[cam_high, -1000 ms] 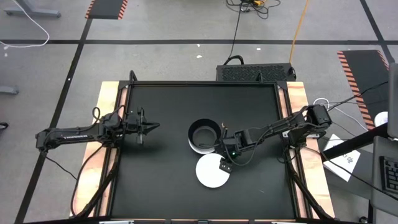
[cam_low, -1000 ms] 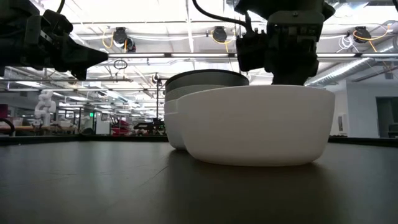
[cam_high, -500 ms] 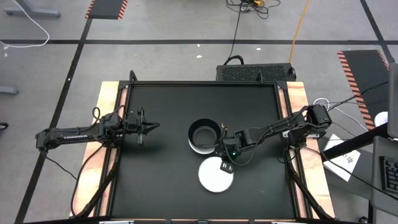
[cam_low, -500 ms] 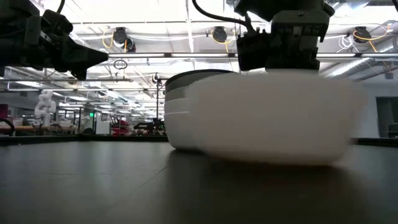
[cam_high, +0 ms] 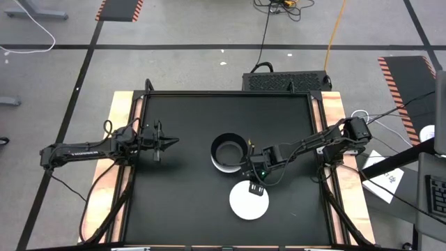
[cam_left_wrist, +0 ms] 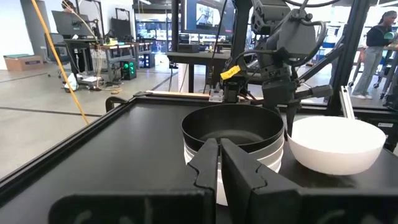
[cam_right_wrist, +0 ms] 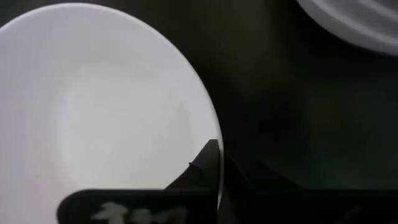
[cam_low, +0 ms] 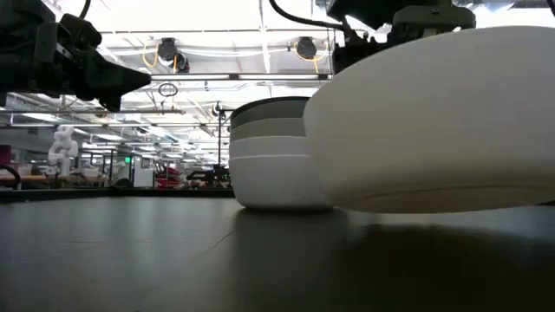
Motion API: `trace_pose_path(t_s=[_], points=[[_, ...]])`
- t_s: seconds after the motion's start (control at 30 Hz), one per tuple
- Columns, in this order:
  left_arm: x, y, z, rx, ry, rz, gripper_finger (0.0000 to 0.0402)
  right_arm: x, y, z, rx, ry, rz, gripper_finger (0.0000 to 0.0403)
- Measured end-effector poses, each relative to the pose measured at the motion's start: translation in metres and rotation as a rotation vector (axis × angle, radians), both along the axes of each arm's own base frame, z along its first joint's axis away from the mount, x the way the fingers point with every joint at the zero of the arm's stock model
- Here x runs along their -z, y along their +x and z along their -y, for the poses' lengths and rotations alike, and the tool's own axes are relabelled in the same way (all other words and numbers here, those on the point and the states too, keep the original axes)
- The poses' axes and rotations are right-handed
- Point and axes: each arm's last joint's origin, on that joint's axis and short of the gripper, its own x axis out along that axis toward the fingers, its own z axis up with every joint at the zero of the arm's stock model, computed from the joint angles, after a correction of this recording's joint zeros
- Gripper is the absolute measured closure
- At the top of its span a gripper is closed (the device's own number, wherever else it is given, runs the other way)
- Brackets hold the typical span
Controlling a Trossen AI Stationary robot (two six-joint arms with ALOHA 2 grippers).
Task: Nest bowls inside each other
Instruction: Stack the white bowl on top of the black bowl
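Across the black table (cam_high: pixel 181 195) the right fingers (cam_high: pixel 255 188), clamped on a white bowl (cam_high: pixel 249 202), have moved it farther from the stack (cam_high: pixel 226 152); left fingers (cam_high: pixel 169 141) closed

Matte white plastic bowl (cam_high: pixel 249 201), smooth; black bowl (cam_left_wrist: pixel 231 126) semi-gloss; matte black tabletop (cam_high: pixel 181 139).

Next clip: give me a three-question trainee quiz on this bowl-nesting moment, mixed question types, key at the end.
1. True or false: the right gripper grips the rim of the single round white plastic bowl.
2. Multiple choice: the topmost bowl of the nested bowl stack is A) white, B) black, C) red.
3. Fill in: the left gripper, fingers shut and holding nothing, hangs over the matte black table's ____ side.

Key:
1. True; one finger sits at the rim, and the low view shows the bowl lifted and tilted.
2. B
3. left
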Motion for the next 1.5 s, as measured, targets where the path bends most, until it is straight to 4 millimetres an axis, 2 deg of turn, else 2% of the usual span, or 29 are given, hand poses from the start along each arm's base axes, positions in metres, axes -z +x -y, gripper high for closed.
trace_pose_path(t_s=[0.13, 0.33, 0.5, 0.6, 0.83, 1.07, 1.33, 1.5], points=[[0.0, 0.0, 0.0, 0.0, 0.0, 0.0, 0.038, -0.008, 0.004, -0.001, -0.045, -0.005, 0.097, 0.0401], [0.0, 0.0, 0.0, 0.001, -0.008, -0.001, 0.038, -0.043, -0.003, 0.003, -0.081, -0.08, 0.284, 0.0402], [0.001, 0.0, 0.0, 0.003, -0.012, -0.005, 0.038, -0.075, -0.023, 0.009, -0.085, -0.154, 0.431, 0.0402], [0.001, 0.0, 0.0, 0.003, -0.01, -0.005, 0.038, -0.082, -0.044, 0.015, -0.056, -0.208, 0.482, 0.0402], [0.001, 0.0, 0.0, 0.002, -0.008, -0.006, 0.038, -0.072, -0.089, 0.029, 0.031, -0.191, 0.64, 0.0402], [0.001, 0.0, 0.0, -0.002, 0.002, -0.007, 0.038, -0.054, -0.121, 0.035, 0.047, -0.205, 0.806, 0.0403], [0.001, 0.0, 0.0, -0.014, 0.001, -0.006, 0.038, -0.046, -0.137, 0.039, 0.06, -0.261, 0.871, 0.0403], [0.0, 0.0, -0.001, -0.018, -0.005, -0.004, 0.038, -0.032, -0.147, 0.042, 0.082, -0.295, 0.897, 0.0403]])
